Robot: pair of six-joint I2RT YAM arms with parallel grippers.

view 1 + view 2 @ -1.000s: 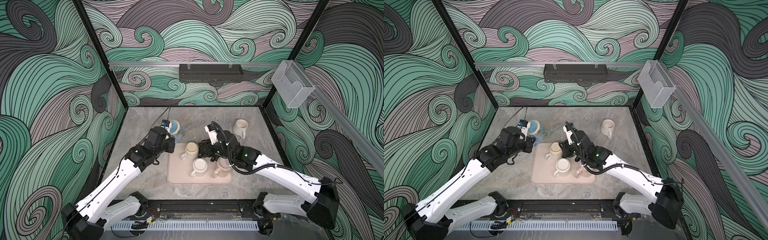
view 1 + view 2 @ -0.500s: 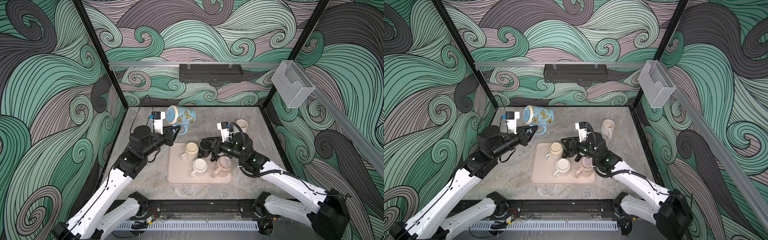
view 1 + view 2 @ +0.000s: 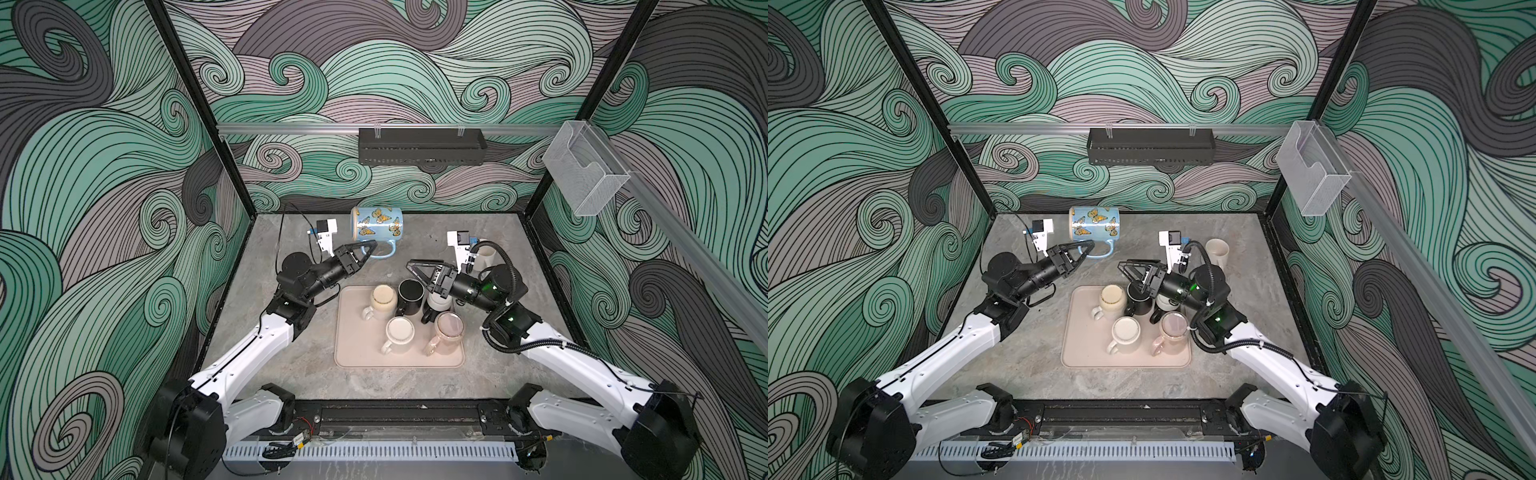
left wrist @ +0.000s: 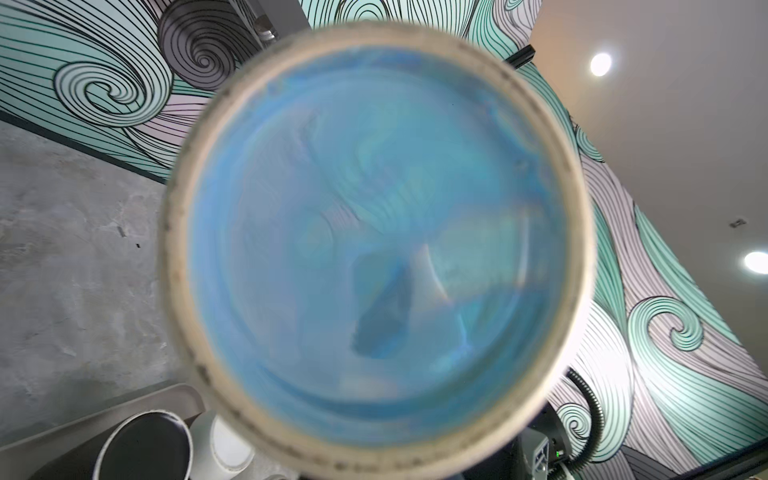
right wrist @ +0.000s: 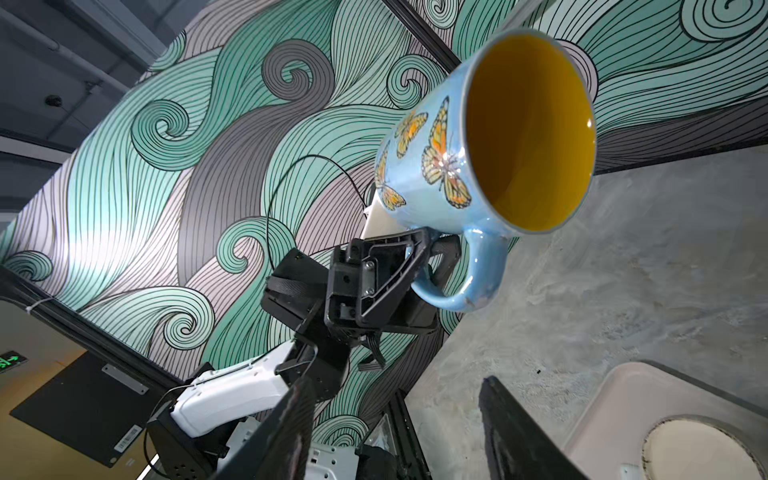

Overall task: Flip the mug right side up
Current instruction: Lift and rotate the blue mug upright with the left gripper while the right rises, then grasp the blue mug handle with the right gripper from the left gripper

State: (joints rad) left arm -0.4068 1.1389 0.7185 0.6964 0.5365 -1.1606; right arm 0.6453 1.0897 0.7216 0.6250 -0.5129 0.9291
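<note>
The mug [image 3: 376,224] [image 3: 1094,224] is pale blue with orange butterflies and a yellow inside [image 5: 528,129]. It hangs in the air at the back of the table, lying on its side, its mouth toward the right arm. My left gripper [image 3: 371,246] [image 3: 1089,246] [image 5: 440,249] is shut on its handle from below. In the left wrist view the mug's blue underside [image 4: 374,249] fills the picture and hides the jaws. My right gripper [image 3: 411,268] [image 3: 1122,266] [image 5: 395,415] is open and holds nothing, over the back edge of the tray [image 3: 357,349] [image 3: 1084,349].
On the beige tray stand a cream mug [image 3: 382,299], a black mug [image 3: 410,295], a white mug [image 3: 399,332], a pink mug [image 3: 448,328] and another pale one under the right wrist. A cream mug [image 3: 484,257] stands at the back right.
The left arm has lifted the butterfly mug off the table and swung it onto its side. The right gripper has drawn back from the tray's mugs and opened wider.
</note>
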